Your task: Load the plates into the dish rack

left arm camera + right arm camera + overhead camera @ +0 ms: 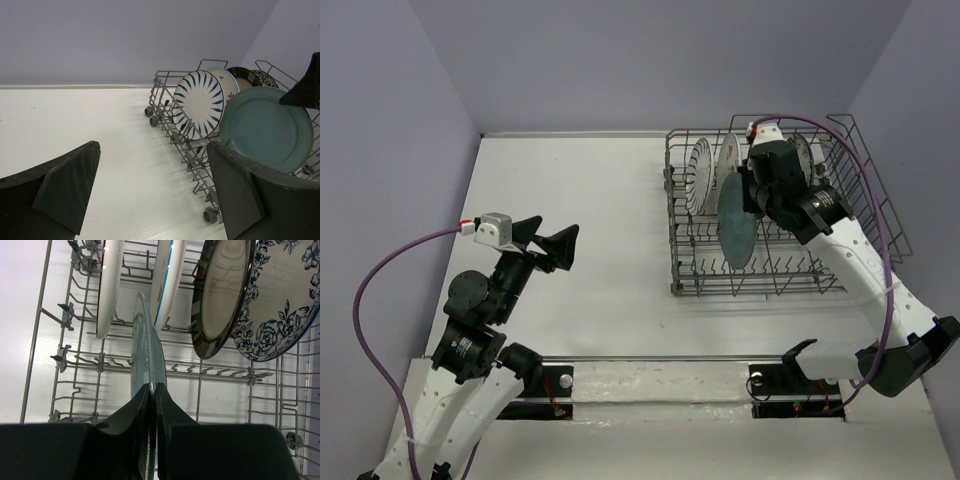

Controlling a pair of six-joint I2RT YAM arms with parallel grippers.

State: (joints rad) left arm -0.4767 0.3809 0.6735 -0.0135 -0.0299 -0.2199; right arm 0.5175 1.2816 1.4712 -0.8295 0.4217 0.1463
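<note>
The grey wire dish rack (780,285) stands at the far right of the table. My right gripper (750,192) is shut on the top rim of the plain teal plate (736,222), which stands on edge inside the rack. In the right wrist view the jaws (153,387) pinch that rim (145,340). Behind it stand the blue-striped plate (198,103), a white plate (167,275), the brown-rimmed beige plate (222,295) and the ornate plate (280,305). My left gripper (548,240) is open and empty above the table, left of the rack.
The rack's high wire sides (60,320) and upright tines surround the plates. Small grey wheels (210,215) sit under the rack's near corner. Purple walls close the table at the back and sides.
</note>
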